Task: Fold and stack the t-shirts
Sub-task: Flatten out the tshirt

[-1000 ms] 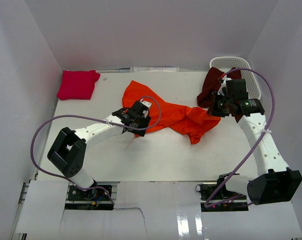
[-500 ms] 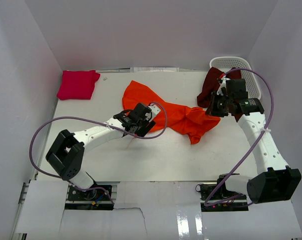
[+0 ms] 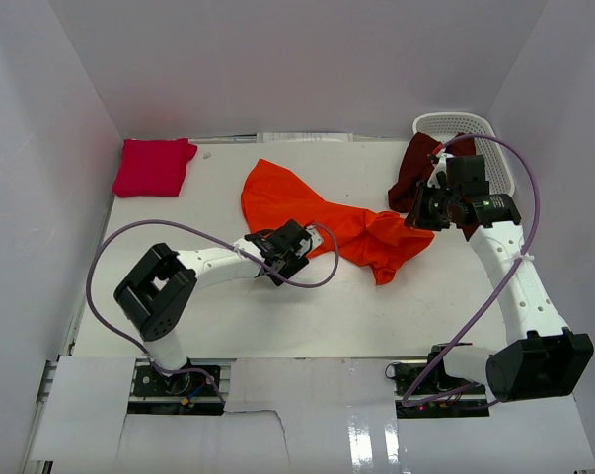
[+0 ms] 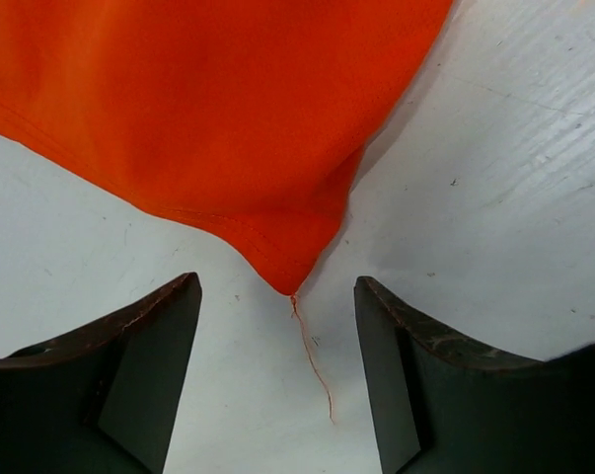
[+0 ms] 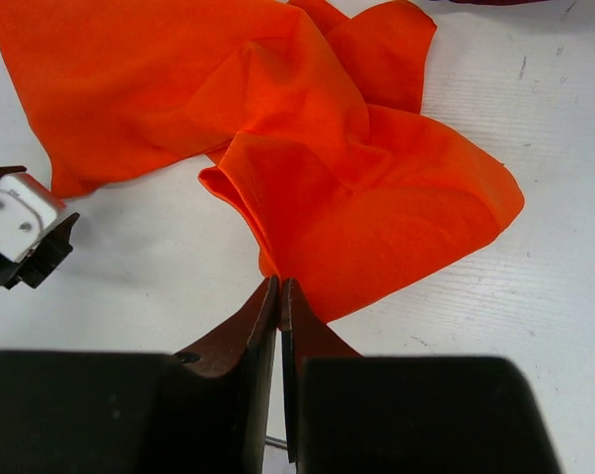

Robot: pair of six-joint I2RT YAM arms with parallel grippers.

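The orange tee [image 3: 277, 197] lies crumpled and unfolded mid-counter [image 3: 307, 316]. The magenta tee [image 3: 154, 166] sits folded at the far left corner, and the maroon tee [image 3: 415, 168] hangs from the basket [image 3: 496, 148]. The left claw [image 4: 277, 296] is released, straddling the orange tee's near corner. The right claw [image 5: 279, 286] is clenched at its right edge; whether it pinches cloth I cannot tell. The step looks like spreading it flat, so next the left claw should close on that corner and pull.
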